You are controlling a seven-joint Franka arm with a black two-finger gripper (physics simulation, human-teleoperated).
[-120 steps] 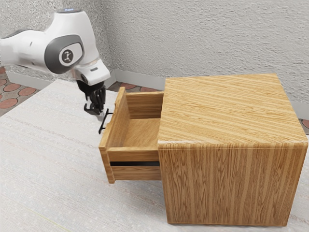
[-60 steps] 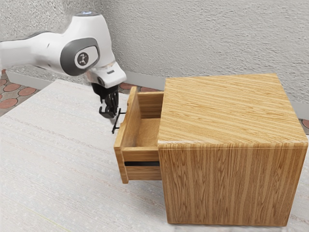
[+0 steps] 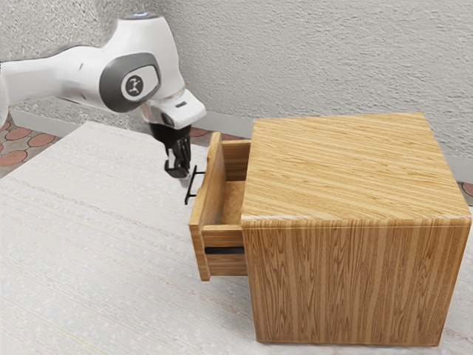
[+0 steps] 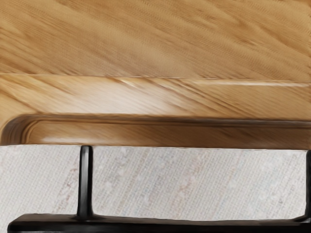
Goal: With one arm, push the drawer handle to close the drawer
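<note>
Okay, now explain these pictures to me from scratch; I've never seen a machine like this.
The white machine is a robot arm, ending in a black gripper. The exterior view looks on from the arm's side; the wrist view comes from a camera on the arm's hand, close over the black handle. On the pale table stands a wooden cabinet, its drawer partly open. The gripper is beside the handle; I can't tell whether it holds or touches it.
</note>
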